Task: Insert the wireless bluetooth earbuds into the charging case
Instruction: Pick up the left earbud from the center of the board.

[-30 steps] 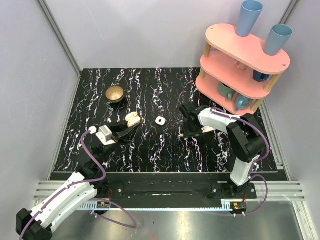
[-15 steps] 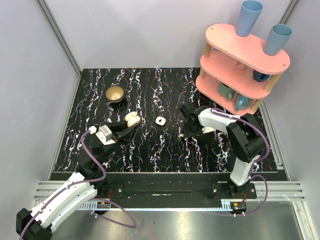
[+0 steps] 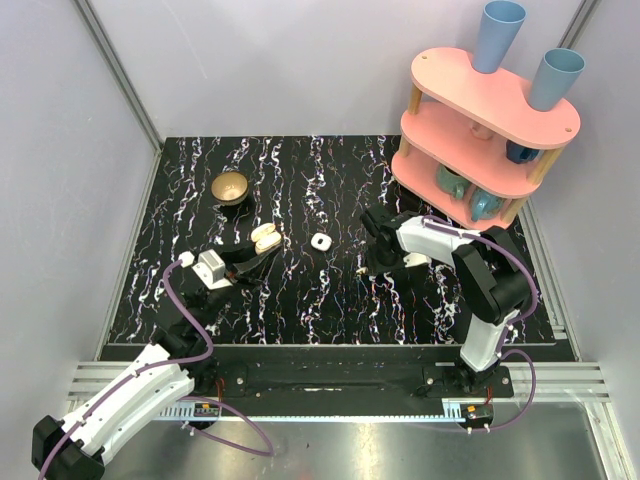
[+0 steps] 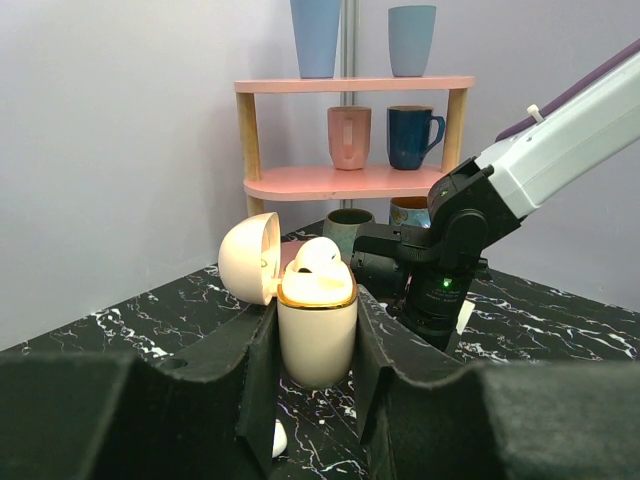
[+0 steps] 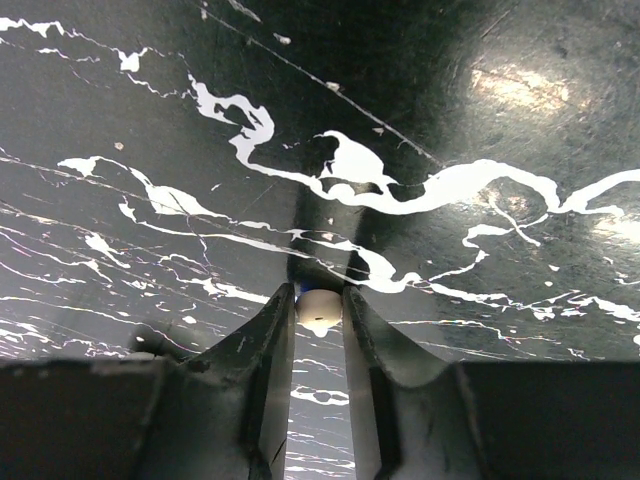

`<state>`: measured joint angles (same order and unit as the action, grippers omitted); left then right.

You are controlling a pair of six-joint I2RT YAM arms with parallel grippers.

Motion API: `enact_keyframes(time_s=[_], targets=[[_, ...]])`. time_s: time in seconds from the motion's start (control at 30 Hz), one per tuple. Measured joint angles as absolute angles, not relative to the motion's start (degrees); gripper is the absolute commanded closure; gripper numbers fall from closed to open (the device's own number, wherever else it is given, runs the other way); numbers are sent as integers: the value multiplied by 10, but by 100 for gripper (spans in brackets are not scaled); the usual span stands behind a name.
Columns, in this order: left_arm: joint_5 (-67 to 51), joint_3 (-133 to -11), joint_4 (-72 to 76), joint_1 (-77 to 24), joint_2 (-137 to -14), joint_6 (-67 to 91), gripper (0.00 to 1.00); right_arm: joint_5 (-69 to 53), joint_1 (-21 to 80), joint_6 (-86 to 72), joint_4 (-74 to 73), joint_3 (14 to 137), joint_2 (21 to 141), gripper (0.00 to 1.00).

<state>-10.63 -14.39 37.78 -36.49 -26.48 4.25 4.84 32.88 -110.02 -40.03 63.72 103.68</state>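
My left gripper is shut on the cream charging case, which has a gold rim. It holds the case upright above the table with the lid tipped open to the left. One earbud sits in the case's top. My right gripper is shut on a small cream earbud, down at the tabletop right of centre. A small white case lies closed between the two grippers.
A gold bowl stands at the back left. A pink three-tier shelf with mugs and blue cups stands at the back right, close behind the right arm. The black marbled tabletop has raised edges.
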Motion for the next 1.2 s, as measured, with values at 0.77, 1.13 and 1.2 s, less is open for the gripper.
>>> enact_keyframes(time_s=[0.77,1.13,1.2], targets=[[-106,-144,379,-365,-269,40,100,51,329,-1077,-387,636,1037,96],[-106,-144,374,-365,-275,39,100,53,329,-1045,-362,629,1034,100],[-106,-144,373,-365,-274,39,100,56,329,-1038,-359,625,1031,100]])
